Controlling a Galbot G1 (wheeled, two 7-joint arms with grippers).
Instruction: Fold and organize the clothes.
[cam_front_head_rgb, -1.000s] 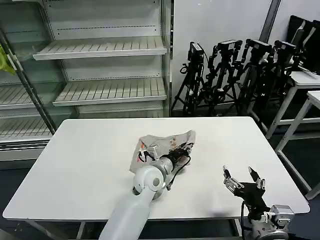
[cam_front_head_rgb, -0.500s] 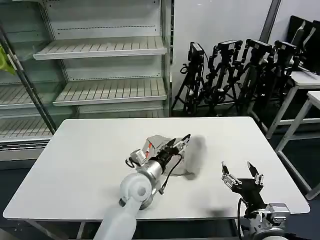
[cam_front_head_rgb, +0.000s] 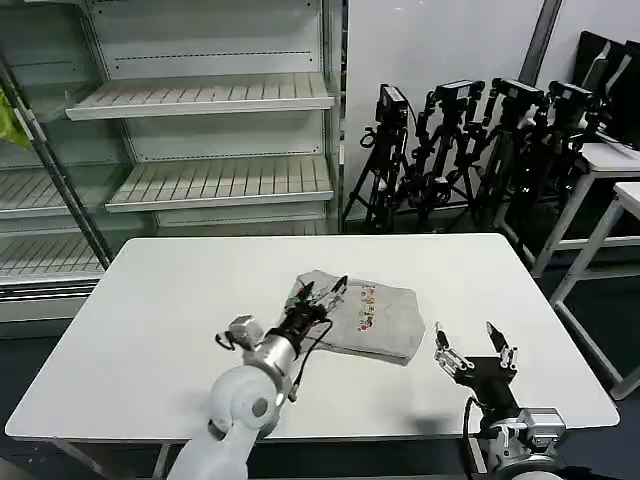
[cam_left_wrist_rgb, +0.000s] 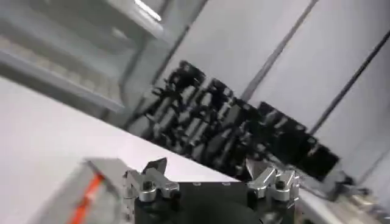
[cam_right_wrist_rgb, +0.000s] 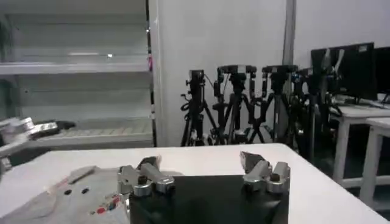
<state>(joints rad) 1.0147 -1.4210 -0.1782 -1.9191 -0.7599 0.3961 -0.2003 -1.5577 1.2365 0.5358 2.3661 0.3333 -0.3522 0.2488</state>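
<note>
The clothes are one light grey T-shirt, lying folded and flat at the middle of the white table, its small multicoloured print facing up. My left gripper hovers open over the shirt's left edge with nothing between its fingers. In the left wrist view the left gripper stands wide open, with the shirt low beside it. My right gripper is open near the table's front right, just off the shirt's right corner. The right wrist view shows the right gripper open, and the shirt off to one side.
Empty metal shelving stands behind the table on the left. A row of black tripods stands behind on the right, with other white tables farther right. A yellow-green cloth scrap hangs at the far left.
The left gripper has shifted to the left, still open. The shirt, bunched before, now lies flat with its print up. The right gripper crept slightly left.
</note>
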